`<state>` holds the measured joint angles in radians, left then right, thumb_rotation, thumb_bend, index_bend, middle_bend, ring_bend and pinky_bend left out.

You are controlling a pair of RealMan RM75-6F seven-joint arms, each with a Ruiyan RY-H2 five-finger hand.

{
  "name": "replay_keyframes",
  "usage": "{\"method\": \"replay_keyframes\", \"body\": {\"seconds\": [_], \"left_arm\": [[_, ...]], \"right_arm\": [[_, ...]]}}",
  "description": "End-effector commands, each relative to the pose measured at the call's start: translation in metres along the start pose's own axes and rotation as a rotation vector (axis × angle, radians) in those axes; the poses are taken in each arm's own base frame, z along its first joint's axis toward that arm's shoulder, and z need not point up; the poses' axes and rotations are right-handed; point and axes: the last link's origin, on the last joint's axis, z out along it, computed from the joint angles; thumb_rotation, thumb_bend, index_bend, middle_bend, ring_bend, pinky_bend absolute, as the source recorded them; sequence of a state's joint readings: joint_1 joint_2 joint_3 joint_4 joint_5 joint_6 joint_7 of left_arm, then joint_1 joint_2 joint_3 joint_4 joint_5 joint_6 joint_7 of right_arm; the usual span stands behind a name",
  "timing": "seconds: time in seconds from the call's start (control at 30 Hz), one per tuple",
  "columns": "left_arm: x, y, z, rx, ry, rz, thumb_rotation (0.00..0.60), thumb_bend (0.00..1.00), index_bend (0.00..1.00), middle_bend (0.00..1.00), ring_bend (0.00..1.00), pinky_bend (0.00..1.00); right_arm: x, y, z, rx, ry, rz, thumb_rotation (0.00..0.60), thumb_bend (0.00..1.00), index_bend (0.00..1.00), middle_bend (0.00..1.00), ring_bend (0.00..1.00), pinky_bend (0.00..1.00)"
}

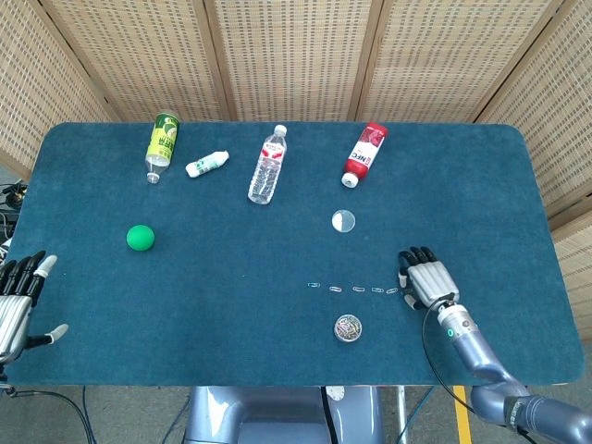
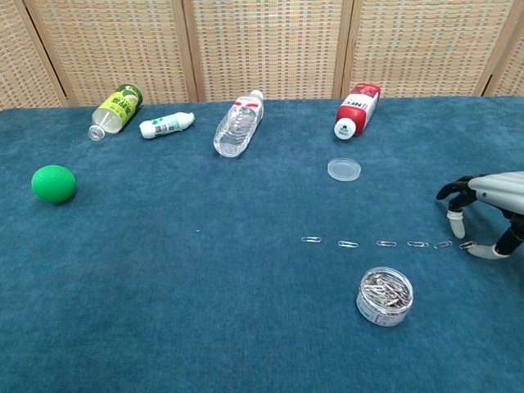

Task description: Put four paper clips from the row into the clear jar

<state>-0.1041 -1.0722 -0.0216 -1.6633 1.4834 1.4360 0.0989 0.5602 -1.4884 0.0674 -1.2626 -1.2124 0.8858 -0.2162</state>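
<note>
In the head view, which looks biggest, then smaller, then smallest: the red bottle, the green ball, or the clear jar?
1. red bottle, clearly the longest.
2. green ball and clear jar look about the same, so I won't rank one above the other.

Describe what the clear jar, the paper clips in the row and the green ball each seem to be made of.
Clear jar: probably transparent plastic, glossy; the clips inside show through its wall.
Paper clips: likely thin steel wire, silvery with small glints.
Green ball: possibly foam or felt; its surface looks matte, with no highlights.
</note>
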Motion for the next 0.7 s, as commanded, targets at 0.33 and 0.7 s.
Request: {"method": "replay_keyframes", "body": {"seconds": [0.33,0.7], "left_arm": [[-0.0008,-0.0003,0.0001,0.001,-0.002,0.002,0.600,0.00,0.00,0.00,0.00,0.00],[-0.0013,0.0004,0.0000,0.000,-0.003,0.002,0.600,0.00,0.00,0.00,0.00,0.00]], "right_arm": [[-0.0040,0.0072,0.0019,-0.021,-0.022,-0.026,0.600,0.32,0.50,0.11,0.00,0.01],[-0.0051,0.0037,0.0037,-0.010,-0.025,-0.027,0.600,0.35,0.53,0.11,0.00,0.01]]}}
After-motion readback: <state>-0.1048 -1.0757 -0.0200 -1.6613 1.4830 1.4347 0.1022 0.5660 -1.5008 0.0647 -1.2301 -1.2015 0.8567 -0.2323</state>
